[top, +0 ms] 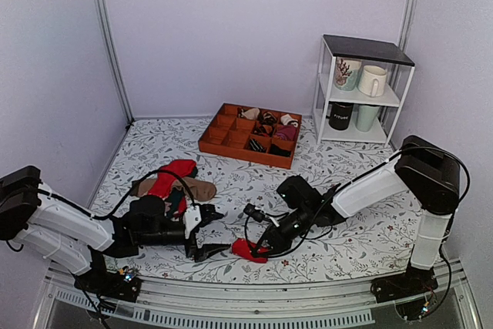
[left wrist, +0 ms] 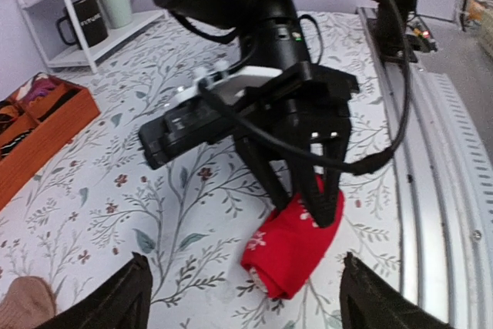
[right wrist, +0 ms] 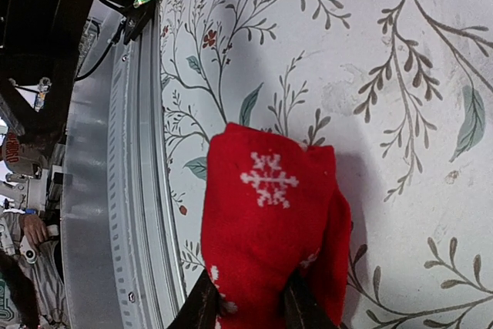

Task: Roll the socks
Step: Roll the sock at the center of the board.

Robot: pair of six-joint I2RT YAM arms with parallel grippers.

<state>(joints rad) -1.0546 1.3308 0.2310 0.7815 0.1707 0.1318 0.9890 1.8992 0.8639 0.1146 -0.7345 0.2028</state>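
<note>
Socks (left wrist: 291, 248) lie rolled in a red bundle on the surface (left wrist: 154, 213), pinched by the right tool (left wrist: 304, 202) apparently so the roll holds, left tool (left wrist: 246, 267) spread open nearby

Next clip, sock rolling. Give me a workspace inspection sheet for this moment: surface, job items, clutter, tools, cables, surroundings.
Surface: floral tablecloth, lying flat.
Job's things: red snowflake sock bundle, near the front edge.
Clutter: mixed sock heap at left; orange divided tray at the back, holding rolled bundles.
Tools: right tool shut on the red snowflake sock bundle; left tool open and empty, beside it.
Cables: black cable looped across the right tool.
Surroundings: white shelf with mugs; lilac walls.
</note>
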